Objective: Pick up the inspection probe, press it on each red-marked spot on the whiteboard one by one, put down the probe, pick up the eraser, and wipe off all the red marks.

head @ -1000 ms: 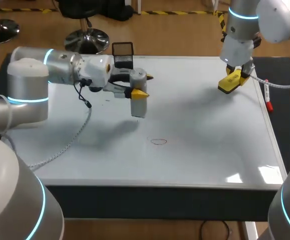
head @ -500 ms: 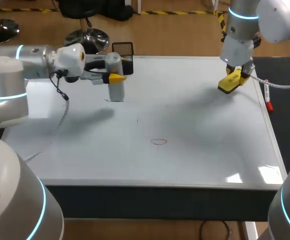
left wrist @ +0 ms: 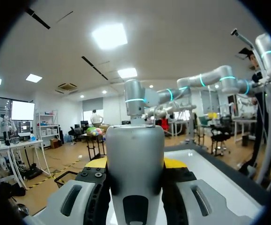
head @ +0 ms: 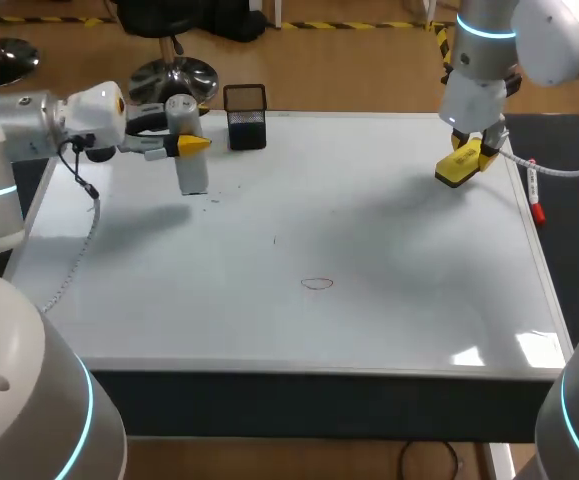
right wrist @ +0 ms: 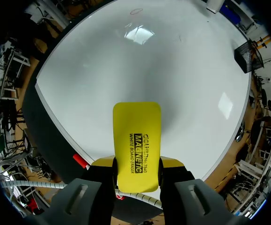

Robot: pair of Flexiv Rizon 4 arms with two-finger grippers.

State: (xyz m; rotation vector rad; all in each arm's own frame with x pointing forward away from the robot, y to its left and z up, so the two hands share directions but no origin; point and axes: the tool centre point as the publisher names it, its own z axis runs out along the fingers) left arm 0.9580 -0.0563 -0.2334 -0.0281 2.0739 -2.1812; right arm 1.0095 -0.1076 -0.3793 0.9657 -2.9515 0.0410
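The grey cylindrical probe (head: 189,150) hangs upright over the whiteboard's (head: 389,260) back left part, with my left gripper (head: 186,145) shut on its middle. In the left wrist view the probe (left wrist: 135,159) fills the gap between both fingers. A thin red oval mark (head: 317,283) lies on the board near its middle front, also in the right wrist view as the red mark (right wrist: 136,11). My right gripper (head: 467,152) is above the back right corner, shut on the yellow eraser (head: 454,170); the eraser (right wrist: 136,145) sticks out ahead of its fingers.
A black mesh pen holder (head: 246,116) stands at the board's back edge, just right of the probe. A red-capped marker (head: 535,196) lies along the right edge, to the right of the right gripper. A tiny dark speck (head: 275,240) marks the board's middle.
My left arm has swung left and toward the back with the probe, from over the board's middle to its back left part. The right arm has stayed still.
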